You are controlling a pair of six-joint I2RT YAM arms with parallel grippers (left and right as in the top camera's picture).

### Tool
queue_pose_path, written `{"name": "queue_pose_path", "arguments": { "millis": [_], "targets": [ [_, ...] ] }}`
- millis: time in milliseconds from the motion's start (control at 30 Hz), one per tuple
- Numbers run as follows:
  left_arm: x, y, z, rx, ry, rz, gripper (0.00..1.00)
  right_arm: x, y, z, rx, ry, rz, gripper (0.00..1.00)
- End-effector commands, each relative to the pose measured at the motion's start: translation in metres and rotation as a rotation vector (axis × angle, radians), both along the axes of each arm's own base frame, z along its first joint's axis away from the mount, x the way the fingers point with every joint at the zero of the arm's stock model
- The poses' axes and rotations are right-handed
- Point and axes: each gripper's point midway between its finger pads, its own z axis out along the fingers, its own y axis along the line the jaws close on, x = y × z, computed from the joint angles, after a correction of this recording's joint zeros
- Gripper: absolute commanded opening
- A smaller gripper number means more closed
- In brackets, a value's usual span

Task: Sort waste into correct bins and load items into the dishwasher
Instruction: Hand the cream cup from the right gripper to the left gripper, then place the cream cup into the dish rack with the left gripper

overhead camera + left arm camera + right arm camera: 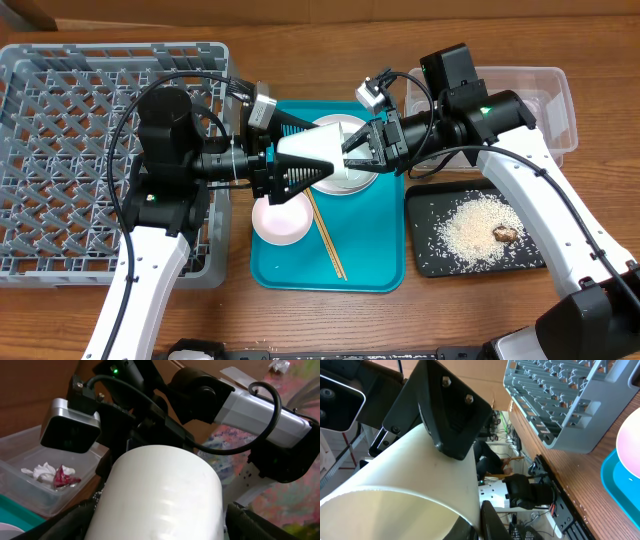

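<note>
Smooth and shiny, the white tapered cup lies on its side up in the air, over the flat teal plastic tray (370, 265) on the brown wooden worktop (300, 320). Left pincer (298, 165) hugs its round outside. Right pincer (355, 148) pinches its thin rim.

Table (420, 310) carries rack (40, 265), tub (560, 75), teal tray (370, 262) — black tray (425, 250)

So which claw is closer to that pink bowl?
Left. The left gripper, holding a white cup, sits high above the tray; the right gripper is farther off, over the white plate.
</note>
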Motion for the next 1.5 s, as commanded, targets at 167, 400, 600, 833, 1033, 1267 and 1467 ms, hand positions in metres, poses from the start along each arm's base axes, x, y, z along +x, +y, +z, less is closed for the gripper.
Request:
{"name": "queue_pose_path", "arguments": {
  "millis": [167,400,600,833,1033,1267,1467],
  "targets": [
    [-0.003,-0.002,0.005,-0.008,0.021,-0.020,0.68,-0.002,0.001,0.001,0.010,-0.005,0.009,0.04],
    [0.004,0.001,-0.012,0.034,0.096,0.046,0.78,-0.002,0.001,0.001,0.010,-0.006,0.009,0.04],
    [0.004,0.001,-0.014,0.037,0.101,0.045,0.84,-0.001,0.001,0.001,0.013,-0.013,0.009,0.04],
    [0.008,0.002,-0.019,0.053,0.121,0.076,0.85,-0.001,0.001,0.001,0.013,-0.013,0.010,0.04],
    [0.008,0.002,-0.019,0.052,0.120,0.076,0.80,-0.001,0.001,0.001,0.013,-0.013,0.010,0.04],
    [0.020,0.006,-0.024,0.079,0.120,0.151,0.59,-0.001,0.001,0.001,0.015,-0.017,0.010,0.05],
    [0.036,0.015,-0.041,0.141,0.163,0.273,0.52,0.007,-0.003,-0.005,-0.023,-0.031,-0.028,0.27]
  ]
}}
